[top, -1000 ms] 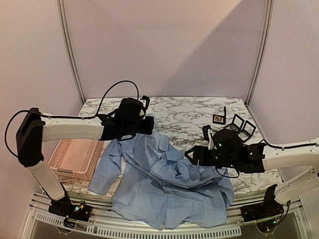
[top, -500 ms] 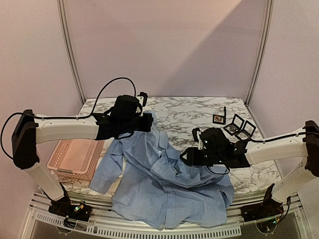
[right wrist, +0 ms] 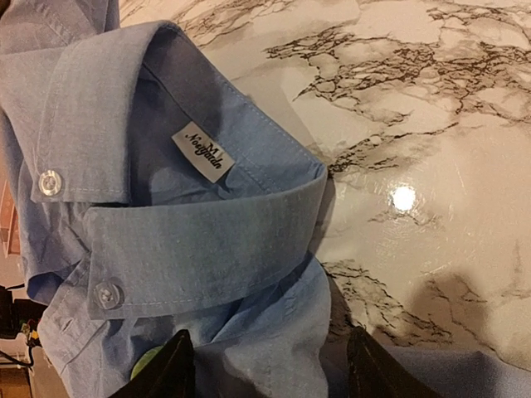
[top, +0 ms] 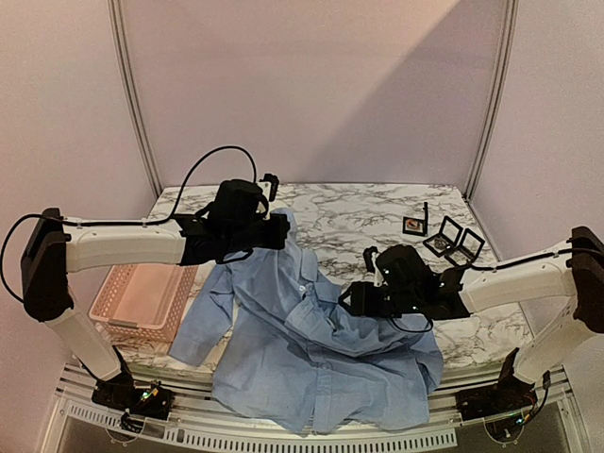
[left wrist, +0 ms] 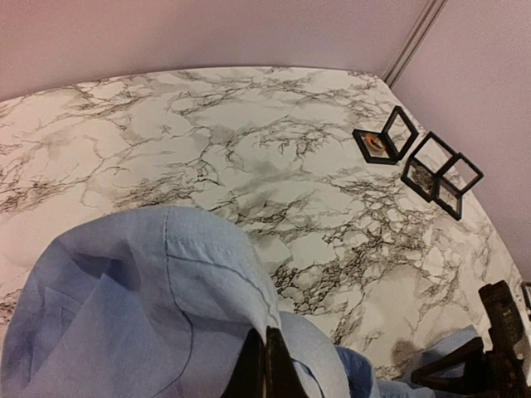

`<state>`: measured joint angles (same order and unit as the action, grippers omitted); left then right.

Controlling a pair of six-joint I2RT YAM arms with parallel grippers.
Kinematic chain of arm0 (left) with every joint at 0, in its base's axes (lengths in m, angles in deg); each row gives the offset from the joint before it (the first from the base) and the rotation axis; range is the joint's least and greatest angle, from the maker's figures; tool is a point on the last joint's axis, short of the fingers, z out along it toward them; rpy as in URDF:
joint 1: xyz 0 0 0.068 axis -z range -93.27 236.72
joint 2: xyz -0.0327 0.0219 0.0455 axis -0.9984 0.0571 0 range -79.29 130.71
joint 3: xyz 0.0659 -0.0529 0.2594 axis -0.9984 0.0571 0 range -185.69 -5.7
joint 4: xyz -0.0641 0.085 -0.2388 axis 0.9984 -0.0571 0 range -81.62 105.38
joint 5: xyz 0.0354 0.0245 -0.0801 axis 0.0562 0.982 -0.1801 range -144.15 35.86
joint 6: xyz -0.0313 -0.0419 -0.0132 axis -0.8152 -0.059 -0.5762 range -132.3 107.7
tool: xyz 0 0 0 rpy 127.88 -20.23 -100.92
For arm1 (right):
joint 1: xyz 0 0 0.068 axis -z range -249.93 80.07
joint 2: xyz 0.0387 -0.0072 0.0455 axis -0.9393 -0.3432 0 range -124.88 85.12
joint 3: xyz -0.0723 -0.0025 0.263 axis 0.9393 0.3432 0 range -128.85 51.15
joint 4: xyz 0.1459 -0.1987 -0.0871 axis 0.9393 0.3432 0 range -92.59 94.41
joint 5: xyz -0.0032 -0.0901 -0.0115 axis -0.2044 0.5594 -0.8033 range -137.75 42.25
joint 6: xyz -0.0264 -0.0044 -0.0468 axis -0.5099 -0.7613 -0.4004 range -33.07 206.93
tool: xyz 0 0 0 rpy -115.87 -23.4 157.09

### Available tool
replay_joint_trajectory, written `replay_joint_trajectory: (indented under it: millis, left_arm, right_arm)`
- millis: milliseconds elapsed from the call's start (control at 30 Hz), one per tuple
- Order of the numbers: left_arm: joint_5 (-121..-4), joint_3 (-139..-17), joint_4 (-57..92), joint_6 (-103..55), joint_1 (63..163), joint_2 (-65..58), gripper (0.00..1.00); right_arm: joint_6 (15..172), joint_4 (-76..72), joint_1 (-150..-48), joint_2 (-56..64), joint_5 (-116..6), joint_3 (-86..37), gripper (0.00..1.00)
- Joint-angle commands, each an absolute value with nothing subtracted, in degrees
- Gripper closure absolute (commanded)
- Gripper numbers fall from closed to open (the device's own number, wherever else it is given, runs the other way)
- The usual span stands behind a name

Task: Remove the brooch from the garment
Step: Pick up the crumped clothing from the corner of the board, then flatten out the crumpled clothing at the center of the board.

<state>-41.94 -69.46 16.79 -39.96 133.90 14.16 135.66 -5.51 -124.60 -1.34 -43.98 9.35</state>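
Observation:
The light blue shirt point(top: 311, 349) lies crumpled across the front of the marble table. My left gripper point(top: 280, 229) is shut on a fold of the shirt's fabric point(left wrist: 191, 282) and holds it raised at the back; its closed tips point(left wrist: 267, 358) pinch the fold's edge. My right gripper point(top: 351, 300) is open just above the shirt's collar point(right wrist: 199, 240), fingers apart on either side of the cloth below it point(right wrist: 270, 356). The collar's size label point(right wrist: 203, 155) and two buttons show. A small green bit point(right wrist: 146, 362) peeks out by the left finger; I cannot tell whether it is the brooch.
A pink plastic basket point(top: 142, 302) stands at the left near the front edge. Open black display boxes point(top: 453, 241) and a small framed one point(top: 415, 225) sit at the back right, also in the left wrist view point(left wrist: 440, 174). Booth walls enclose the table.
My right arm has moved left over the shirt, bringing its open gripper to the collar. My left gripper has risen slightly, still holding the raised fold.

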Motion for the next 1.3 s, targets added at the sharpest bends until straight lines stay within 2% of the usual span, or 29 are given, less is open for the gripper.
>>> replay_joint_trajectory:
  millis: [0, 100, 267, 433, 567, 633, 1033, 1267]
  left_arm:
    - [-42.5, -68.8, 17.8, -39.7, 133.0, 12.4, 1.0]
    - [-42.5, -68.7, 17.8, -39.7, 133.0, 12.3, 1.0]
    - [-42.5, -68.7, 17.8, -39.8, 133.0, 12.2, 1.0]
    - [-42.5, -68.4, 17.9, -40.0, 133.0, 11.8, 1.0]
    - [-42.4, -68.4, 17.8, -39.9, 133.0, 11.3, 1.0]
    - [-42.1, -68.4, 17.8, -39.6, 133.0, 10.7, 1.0]
    - [-39.8, -68.2, 19.8, -35.7, 132.9, 1.7, 1.0]
    - [-39.1, -70.5, 19.0, -32.7, 132.5, 1.5, 1.0]
  right_arm:
    - [137.4, -4.3, -124.5, -2.2, -42.8, 10.3, 0.36]
    - [137.3, -5.3, -124.5, -2.4, -43.9, 10.2, 0.38]
    - [135.5, -10.6, -124.5, -2.9, -50.0, 10.9, 0.54]
    - [135.3, -11.4, -124.4, -3.7, -51.1, 10.3, 0.73]
    - [135.3, -11.0, -124.4, -3.4, -49.6, 9.8, 0.94]
    - [134.6, -9.6, -124.3, -2.8, -46.9, 8.8, 1.0]
    - [114.7, 2.8, -122.9, 6.4, -22.2, -7.0, 1.0]
    - [105.1, -2.0, -118.7, 5.3, -20.3, -11.4, 1.0]
